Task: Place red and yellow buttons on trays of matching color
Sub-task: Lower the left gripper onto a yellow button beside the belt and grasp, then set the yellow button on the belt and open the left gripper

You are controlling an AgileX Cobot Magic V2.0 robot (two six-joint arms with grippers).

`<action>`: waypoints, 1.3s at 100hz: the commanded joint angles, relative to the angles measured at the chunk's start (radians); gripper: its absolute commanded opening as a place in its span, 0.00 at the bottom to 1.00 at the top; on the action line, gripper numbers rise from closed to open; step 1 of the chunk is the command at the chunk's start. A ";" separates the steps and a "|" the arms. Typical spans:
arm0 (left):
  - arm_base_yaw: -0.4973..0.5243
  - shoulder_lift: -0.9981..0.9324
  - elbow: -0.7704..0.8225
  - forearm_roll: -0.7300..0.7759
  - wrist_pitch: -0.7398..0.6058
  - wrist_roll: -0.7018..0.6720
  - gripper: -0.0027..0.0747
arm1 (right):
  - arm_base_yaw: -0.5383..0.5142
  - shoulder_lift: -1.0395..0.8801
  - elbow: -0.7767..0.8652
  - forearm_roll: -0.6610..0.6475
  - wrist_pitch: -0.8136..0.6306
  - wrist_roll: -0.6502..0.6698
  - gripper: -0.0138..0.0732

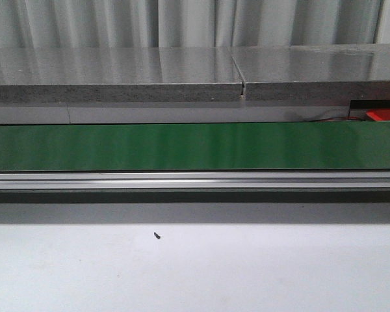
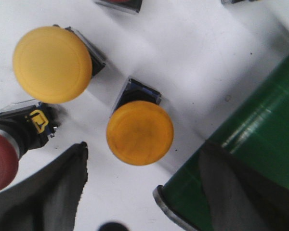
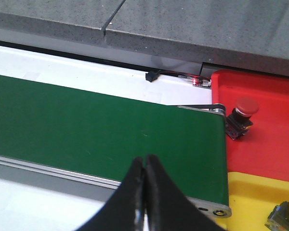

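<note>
No brand, label or readable writing shows on anything in view.

In the front view, the white tabletop fills the near part of the scene, with one small dark speck lying on it. Beyond it a silver aluminium rail runs left to right, and just behind that the long green conveyor belt spans the whole width. Farther still is a grey speckled stone ledge, with a corner of the red plastic tray showing at the far right.

The left hand hovers with its two dark fingers spread wide, holding nothing, over white tabletop beside the belt's rounded end. Under it two yellow mushroom-head push buttons stand upright, caps facing the camera: a deeper orange-yellow one lies between the fingers, and a paler yellow one sits near it. A red mushroom-head button lies on its side next to them, its black body with a yellow clip pointing away from the cap.

The right hand hangs over the near edge of the belt, its black fingers pressed together with nothing between them. At the belt's right end, one red button rests tilted on the red tray. Nearer, one yellow-capped button sits at the edge of the yellow plastic tray.
</note>
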 commanded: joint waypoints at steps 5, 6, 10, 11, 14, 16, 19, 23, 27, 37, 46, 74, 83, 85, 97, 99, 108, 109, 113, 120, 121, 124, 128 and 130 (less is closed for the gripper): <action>0.001 -0.019 -0.033 0.014 -0.005 -0.034 0.65 | 0.002 -0.003 -0.025 0.017 -0.071 -0.011 0.13; 0.001 -0.019 -0.033 0.016 -0.006 -0.034 0.65 | 0.002 -0.003 -0.025 0.017 -0.071 -0.011 0.13; 0.001 -0.010 -0.033 0.017 -0.015 -0.034 0.65 | 0.002 -0.003 -0.025 0.017 -0.071 -0.011 0.13; 0.001 -0.007 -0.033 0.018 -0.019 -0.034 0.65 | 0.002 -0.003 -0.025 0.017 -0.071 -0.011 0.13; 0.001 -0.005 -0.033 0.018 -0.026 -0.034 0.65 | 0.002 -0.003 -0.025 0.017 -0.071 -0.011 0.13; 0.001 0.000 -0.033 0.018 -0.032 -0.034 0.65 | 0.002 -0.003 -0.025 0.017 -0.071 -0.011 0.13; 0.001 0.002 -0.033 0.016 -0.037 -0.034 0.65 | 0.002 -0.003 -0.025 0.017 -0.071 -0.011 0.13; 0.001 0.006 -0.033 0.016 -0.044 -0.034 0.65 | 0.002 -0.003 -0.025 0.017 -0.071 -0.011 0.13; 0.001 0.010 -0.033 0.011 -0.044 -0.034 0.63 | 0.002 -0.003 -0.025 0.017 -0.071 -0.011 0.13; 0.001 0.021 -0.033 0.009 -0.046 -0.034 0.53 | 0.002 -0.003 -0.025 0.017 -0.070 -0.011 0.13; 0.001 0.025 -0.033 0.009 -0.054 -0.034 0.44 | 0.002 -0.003 -0.025 0.017 -0.070 -0.011 0.13; 0.001 0.000 -0.033 0.009 -0.073 -0.013 0.38 | 0.002 -0.003 -0.025 0.017 -0.070 -0.011 0.13; 0.001 -0.033 -0.033 0.011 -0.075 -0.007 0.38 | 0.002 -0.003 -0.025 0.017 -0.070 -0.011 0.13; 0.001 -0.044 -0.033 0.011 -0.076 -0.004 0.38 | 0.002 -0.003 -0.025 0.017 -0.070 -0.011 0.13; -0.006 -0.117 -0.033 0.004 -0.076 0.052 0.38 | 0.002 -0.003 -0.025 0.017 -0.071 -0.011 0.13; -0.008 -0.131 -0.033 0.001 -0.076 0.058 0.38 | 0.002 -0.003 -0.025 0.017 -0.071 -0.011 0.13; -0.023 -0.188 -0.033 -0.023 -0.080 0.081 0.38 | 0.002 -0.003 -0.025 0.017 -0.071 -0.011 0.13; -0.024 -0.197 -0.033 -0.023 -0.082 0.081 0.38 | 0.002 -0.003 -0.025 0.017 -0.071 -0.011 0.13; -0.034 -0.215 -0.033 -0.030 -0.084 0.092 0.38 | 0.002 -0.003 -0.025 0.017 -0.071 -0.011 0.13; -0.053 -0.241 -0.033 -0.036 -0.074 0.099 0.38 | 0.002 -0.003 -0.025 0.017 -0.071 -0.011 0.13; -0.055 -0.244 -0.033 -0.036 -0.072 0.099 0.38 | 0.002 -0.003 -0.025 0.017 -0.071 -0.011 0.13; -0.063 -0.246 -0.033 -0.036 -0.067 0.099 0.38 | 0.002 -0.003 -0.025 0.017 -0.071 -0.011 0.13; -0.079 -0.246 -0.033 -0.036 -0.058 0.102 0.38 | 0.002 -0.003 -0.025 0.017 -0.071 -0.011 0.13; -0.087 -0.246 -0.033 -0.036 -0.053 0.105 0.38 | 0.002 -0.003 -0.025 0.017 -0.071 -0.011 0.13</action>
